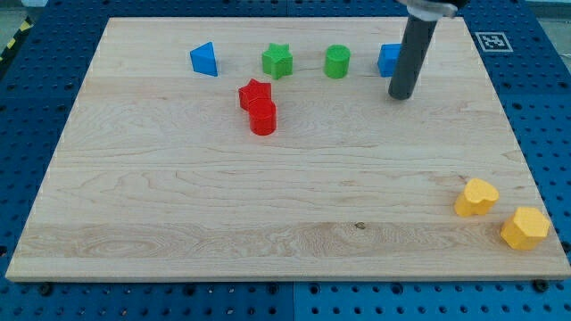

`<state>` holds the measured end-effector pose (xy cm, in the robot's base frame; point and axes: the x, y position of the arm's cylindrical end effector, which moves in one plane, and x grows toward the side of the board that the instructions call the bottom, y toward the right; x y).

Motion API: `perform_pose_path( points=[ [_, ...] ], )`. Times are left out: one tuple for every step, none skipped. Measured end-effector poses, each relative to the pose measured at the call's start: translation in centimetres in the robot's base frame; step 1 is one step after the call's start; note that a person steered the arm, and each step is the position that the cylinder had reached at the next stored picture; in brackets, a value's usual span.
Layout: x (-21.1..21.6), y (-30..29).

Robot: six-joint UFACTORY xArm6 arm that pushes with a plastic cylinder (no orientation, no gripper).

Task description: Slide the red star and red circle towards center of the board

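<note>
My tip (401, 94) rests on the wooden counter (285, 205) in the upper right part of the view, at the lower end of the dark rod that comes down from the view's top edge. The arm carries no pincer, so nothing stands apart or together here; the rod simply ends in that blunt tip.

Just to the view's left of the rod, and a little above my tip, sits a blue block (387, 60), partly hidden behind the rod (its shape cannot be told for that reason). Whether the rod touches it cannot be told. Further to the left of my tip, along the same upper row, come the green cylinder (336, 61), then the green star (277, 61), then the blue triangular block (204, 60), the last being well apart from my tip.

The red star (254, 94) lies well to the left of my tip, at about the tip's height in the view, and the red circle (262, 118) lies touching it on its lower right side. Both sit left of the board's middle and above it.

Far below my tip, toward the view's lower right corner, two yellow blocks lie near each other: a yellow heart (475, 197) and a yellow hexagon (525, 227) just beyond it, near the counter's edge.
</note>
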<state>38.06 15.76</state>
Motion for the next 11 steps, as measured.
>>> perform_pose_path(
  points=[
    [0.1,0.0],
    [0.5,-0.6],
    [2.9,-3.1],
    [4.7,-5.7],
    [4.7,-5.9],
    [3.6,-7.9],
    [0.9,-9.5],
    [-1.3,-10.7],
    [-1.9,-11.0],
    [-1.9,-12.8],
    [-1.9,-15.1]
  ],
)
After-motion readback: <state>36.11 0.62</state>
